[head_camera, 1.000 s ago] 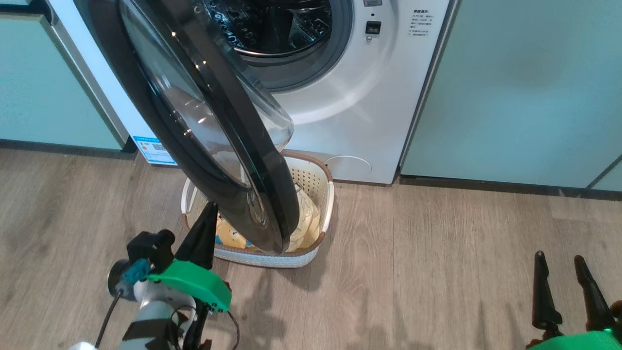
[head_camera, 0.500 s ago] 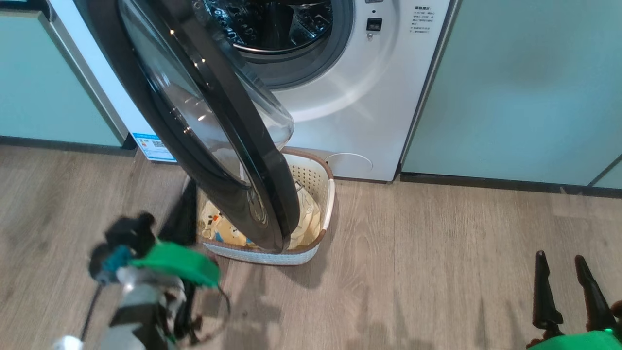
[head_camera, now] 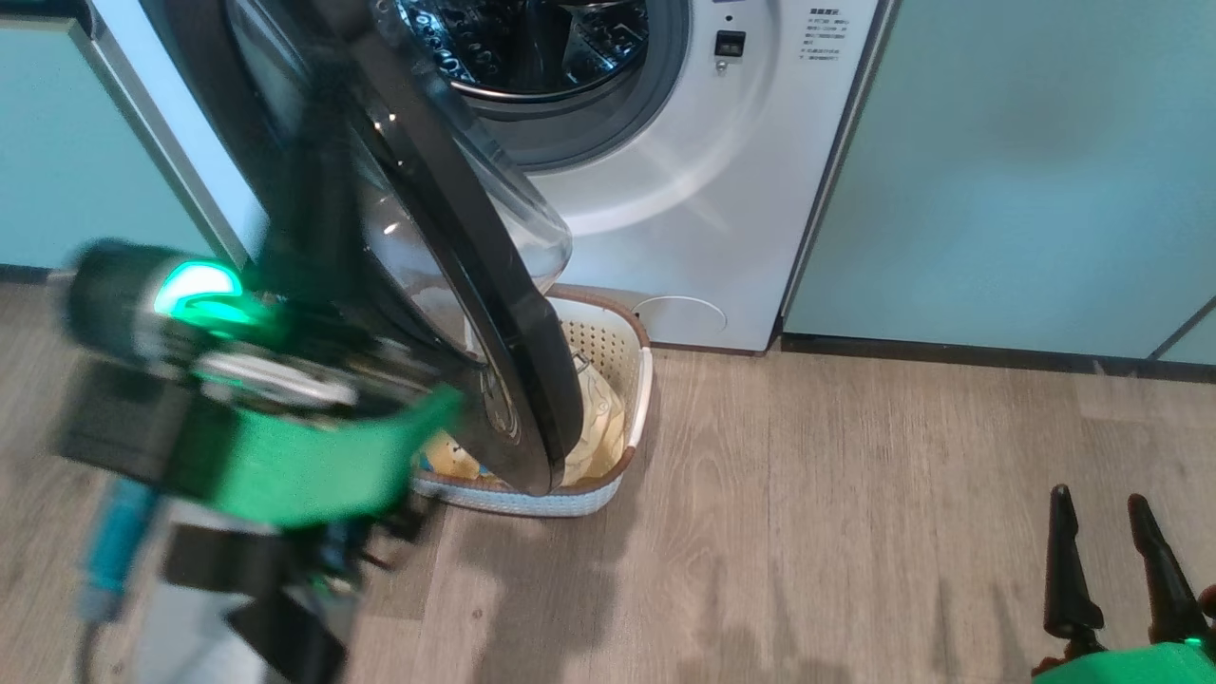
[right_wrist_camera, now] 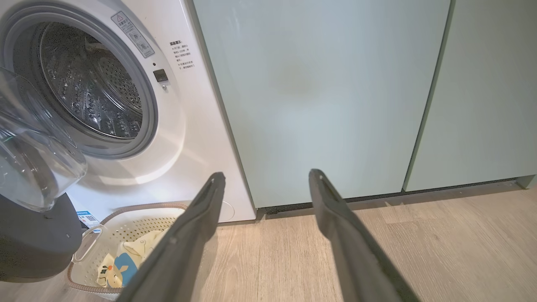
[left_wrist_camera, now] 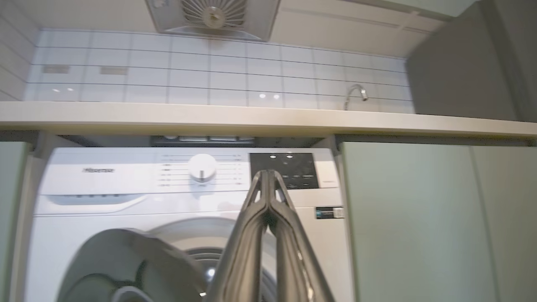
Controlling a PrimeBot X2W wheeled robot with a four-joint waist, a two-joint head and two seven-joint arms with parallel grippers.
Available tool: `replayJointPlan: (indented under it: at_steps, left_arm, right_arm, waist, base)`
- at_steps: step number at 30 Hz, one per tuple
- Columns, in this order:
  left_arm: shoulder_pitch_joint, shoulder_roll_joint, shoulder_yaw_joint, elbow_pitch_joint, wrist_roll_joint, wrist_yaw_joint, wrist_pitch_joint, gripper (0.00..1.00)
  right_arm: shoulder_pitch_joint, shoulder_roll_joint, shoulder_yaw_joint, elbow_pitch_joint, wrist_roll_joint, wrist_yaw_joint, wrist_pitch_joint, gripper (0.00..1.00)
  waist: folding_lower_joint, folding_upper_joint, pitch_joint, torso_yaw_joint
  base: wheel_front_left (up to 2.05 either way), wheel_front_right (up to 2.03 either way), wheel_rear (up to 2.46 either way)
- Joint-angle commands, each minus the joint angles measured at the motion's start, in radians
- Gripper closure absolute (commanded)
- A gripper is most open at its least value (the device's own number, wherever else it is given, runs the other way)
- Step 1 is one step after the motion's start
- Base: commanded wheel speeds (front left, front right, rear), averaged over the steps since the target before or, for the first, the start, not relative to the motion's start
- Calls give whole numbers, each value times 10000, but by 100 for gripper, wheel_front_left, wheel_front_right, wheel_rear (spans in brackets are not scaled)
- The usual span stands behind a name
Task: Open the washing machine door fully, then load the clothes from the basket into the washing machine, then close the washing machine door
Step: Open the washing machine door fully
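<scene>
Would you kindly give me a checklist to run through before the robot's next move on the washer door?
1. The washing machine door fully open: not ok; it stands partway out, over the basket.
2. The left gripper free: ok; shut on nothing, pointing at the washing machine.
3. The left gripper touching the door: cannot tell; the head view is blurred there.
4. The right gripper ready: ok; open, empty, low on the right.
5. The clothes in the basket: ok.
6. The drum clear: ok; the visible part looks empty.
</scene>
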Motion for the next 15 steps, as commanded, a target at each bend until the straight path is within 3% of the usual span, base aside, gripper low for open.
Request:
replayJointPlan:
  at_steps: [1,5,10,15]
  left_arm:
    - [-123,157,-87,-343,27,-107,-15,100]
    - [218,130,-1409,-337,-198,-399,122,100]
    - [625,111,-2788,1,-951,-583,1120,100]
    - [882,104,-3425,490,-1541,-599,2150,100]
  right_arm:
    - [-323,-109,158,-370,22,-29,-66,0]
    - [-301,-109,182,-371,26,-29,-66,0]
    - [-246,-108,187,-333,25,-29,-66,0]
    - [-214,-108,189,-326,3,-29,-66,0]
  waist:
    - [0,0,-21,-23]
    - [0,0,-87,-81]
    - [0,0,-148,-135]
    - [0,0,-175,-151]
  base:
    - [0,0,0]
    - [0,0,0]
    - [0,0,0]
    - [0,0,0]
